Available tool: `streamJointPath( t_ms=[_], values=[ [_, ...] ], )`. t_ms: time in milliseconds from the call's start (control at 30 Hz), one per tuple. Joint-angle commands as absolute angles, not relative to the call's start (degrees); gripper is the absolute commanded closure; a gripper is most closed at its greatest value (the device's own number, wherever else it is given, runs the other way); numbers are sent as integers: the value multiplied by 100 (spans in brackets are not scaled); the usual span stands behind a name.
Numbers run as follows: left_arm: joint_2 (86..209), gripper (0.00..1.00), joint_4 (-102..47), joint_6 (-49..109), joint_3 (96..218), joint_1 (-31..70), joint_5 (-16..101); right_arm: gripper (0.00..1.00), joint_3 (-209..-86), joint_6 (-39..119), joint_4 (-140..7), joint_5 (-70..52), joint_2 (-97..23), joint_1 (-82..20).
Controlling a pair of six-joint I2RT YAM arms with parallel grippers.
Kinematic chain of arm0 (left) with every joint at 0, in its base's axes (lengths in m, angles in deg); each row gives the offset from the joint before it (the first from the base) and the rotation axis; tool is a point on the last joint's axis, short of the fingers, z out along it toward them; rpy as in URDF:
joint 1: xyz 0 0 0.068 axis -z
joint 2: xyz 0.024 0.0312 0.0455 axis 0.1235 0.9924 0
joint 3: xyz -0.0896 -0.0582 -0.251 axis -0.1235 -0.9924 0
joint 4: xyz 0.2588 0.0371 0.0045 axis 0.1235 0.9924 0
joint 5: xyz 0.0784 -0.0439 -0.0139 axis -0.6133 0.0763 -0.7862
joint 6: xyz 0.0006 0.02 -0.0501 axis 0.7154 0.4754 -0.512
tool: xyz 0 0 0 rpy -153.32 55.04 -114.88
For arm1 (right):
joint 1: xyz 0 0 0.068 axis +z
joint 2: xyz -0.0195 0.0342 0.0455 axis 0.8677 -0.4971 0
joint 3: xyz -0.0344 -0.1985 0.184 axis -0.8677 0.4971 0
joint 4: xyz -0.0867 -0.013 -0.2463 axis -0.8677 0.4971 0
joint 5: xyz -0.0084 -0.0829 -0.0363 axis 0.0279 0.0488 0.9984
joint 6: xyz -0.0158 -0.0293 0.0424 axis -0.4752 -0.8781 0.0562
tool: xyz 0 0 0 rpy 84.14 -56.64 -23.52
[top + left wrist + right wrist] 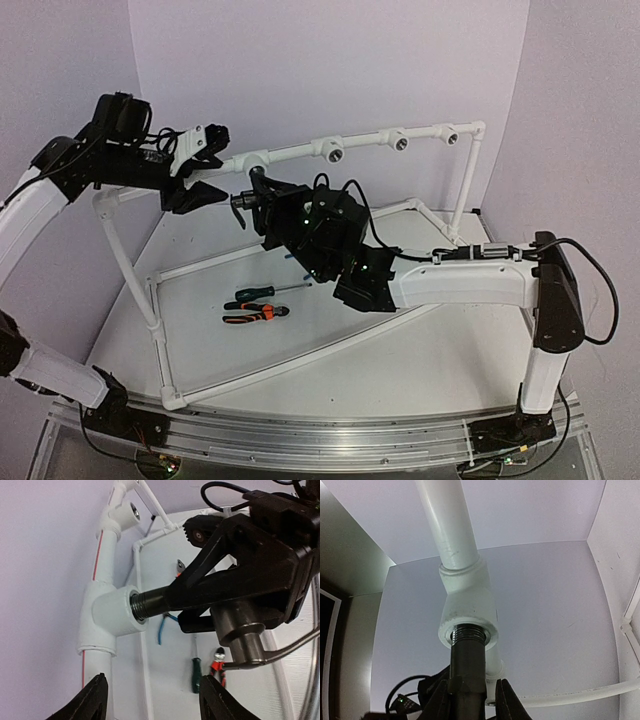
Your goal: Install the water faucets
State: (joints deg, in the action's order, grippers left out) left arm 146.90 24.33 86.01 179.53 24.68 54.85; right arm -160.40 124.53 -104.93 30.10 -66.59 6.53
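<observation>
While the white table (420,350) is carrying a white pipe frame (300,152), the right arm is reaching across to the frame's upper rail. The right gripper (262,200) is clamping its fingers (507,697) on the water faucet (240,625), a dark tap with a thin metal lever. The left gripper (215,165) is hovering at the rail's left end, its jaws spread wide and gripping nothing. The leftmost tee fitting (115,615) is receiving the faucet: the threaded end is sitting in the tee's round mouth, with several threads showing outside it. Three more tees (398,140) along the rail are showing dark round openings. A green-handled screwdriver (262,291) and orange-handled pliers (255,314) are lying side by side on the table inside the frame.
</observation>
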Motion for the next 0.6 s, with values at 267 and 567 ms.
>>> streamJointPath(
  t_ms=[267, 567],
  values=[
    [12656, 22, -1016, 12600, 15057, 2457, 6715, 100, -15891, 13421, -10097, 3316, -6875, 116],
    [13018, 31, -3214, 13479, 14082, 2475, 7192, 100, -15892, 13455, -10067, 3323, -6908, 117]
  ],
)
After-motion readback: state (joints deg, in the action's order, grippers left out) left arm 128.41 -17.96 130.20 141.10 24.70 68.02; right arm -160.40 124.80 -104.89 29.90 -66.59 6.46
